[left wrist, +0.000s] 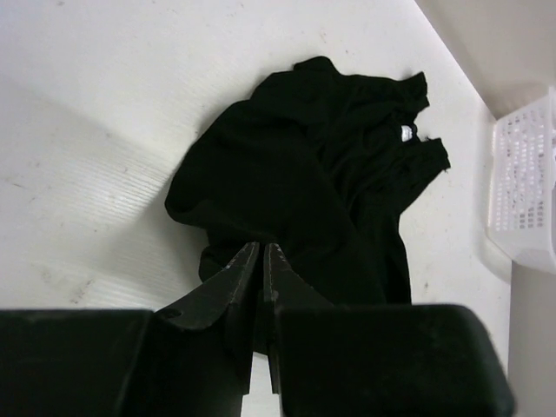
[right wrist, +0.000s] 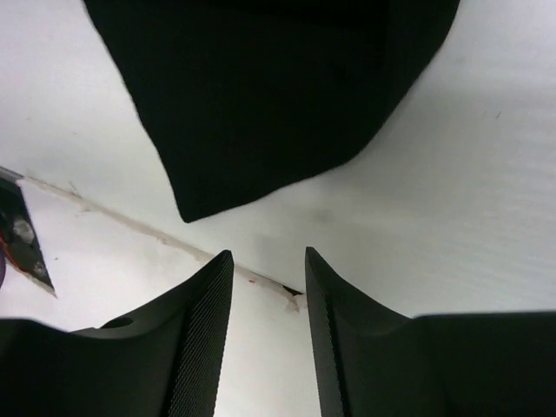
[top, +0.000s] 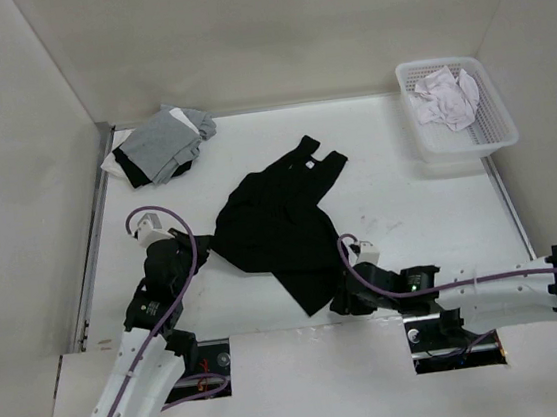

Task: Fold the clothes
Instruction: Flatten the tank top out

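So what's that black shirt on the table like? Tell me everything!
The black shirt is a sleeveless top of soft, plain fabric, with shoulder straps pointing toward the far right and a small white label at the neck. It lies rumpled and partly doubled over in the middle of the white table. The left fingers are closed at its left edge; whether they pinch it is unclear. The right fingers stand open just short of its near corner, not touching.

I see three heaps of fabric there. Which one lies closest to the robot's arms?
The black sleeveless top, spread mid-table. The grey-and-white pile lies in the far left corner; the white rumpled cloth sits in the white basket, far right.
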You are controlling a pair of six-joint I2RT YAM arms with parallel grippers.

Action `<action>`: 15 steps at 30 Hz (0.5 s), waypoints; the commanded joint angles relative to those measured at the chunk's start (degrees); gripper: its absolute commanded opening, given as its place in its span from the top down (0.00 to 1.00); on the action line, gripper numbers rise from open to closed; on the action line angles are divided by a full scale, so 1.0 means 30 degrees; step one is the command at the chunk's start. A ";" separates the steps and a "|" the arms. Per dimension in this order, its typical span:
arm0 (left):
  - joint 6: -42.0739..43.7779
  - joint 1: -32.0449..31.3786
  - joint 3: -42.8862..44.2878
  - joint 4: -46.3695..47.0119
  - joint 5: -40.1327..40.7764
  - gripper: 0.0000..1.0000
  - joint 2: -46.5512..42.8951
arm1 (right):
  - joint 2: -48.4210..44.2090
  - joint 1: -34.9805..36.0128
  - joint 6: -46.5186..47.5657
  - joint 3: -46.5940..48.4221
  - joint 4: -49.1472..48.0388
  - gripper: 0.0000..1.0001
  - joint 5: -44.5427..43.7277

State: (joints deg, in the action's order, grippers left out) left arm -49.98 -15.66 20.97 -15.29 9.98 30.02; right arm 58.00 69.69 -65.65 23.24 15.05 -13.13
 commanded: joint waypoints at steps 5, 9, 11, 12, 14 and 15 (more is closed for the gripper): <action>0.0311 -0.0389 -0.0486 0.1698 -0.1509 0.94 -0.0367 | 0.3979 0.2357 -0.5388 0.1857 -0.2552 0.61 -0.1894; 0.0370 -0.0653 -0.0691 0.1698 -0.1743 0.94 -0.0952 | 0.6269 0.2682 -0.6765 0.2827 -0.2964 0.64 -0.1982; 0.0370 -0.0682 -0.0779 0.1611 -0.1831 0.94 -0.1391 | 0.6768 0.2712 -0.7702 0.2799 -0.3169 0.64 -0.2390; 0.0370 -0.0683 -0.0809 0.1552 -0.1861 0.94 -0.1597 | 0.7032 0.2741 -0.8345 0.2741 -0.3228 0.64 -0.2480; 0.0370 -0.0712 -0.0809 0.1493 -0.2007 0.94 -0.1919 | 0.7297 0.2886 -0.9343 0.2740 -0.3026 0.65 -0.2743; 0.0399 -0.0799 -0.0809 0.1493 -0.2037 0.94 -0.2008 | 0.7356 0.2887 -0.9696 0.2711 -0.2937 0.65 -0.3005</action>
State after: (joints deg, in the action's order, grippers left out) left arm -49.82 -17.47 18.72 -13.21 5.28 25.26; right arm 78.83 77.71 -87.57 30.70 5.91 -18.85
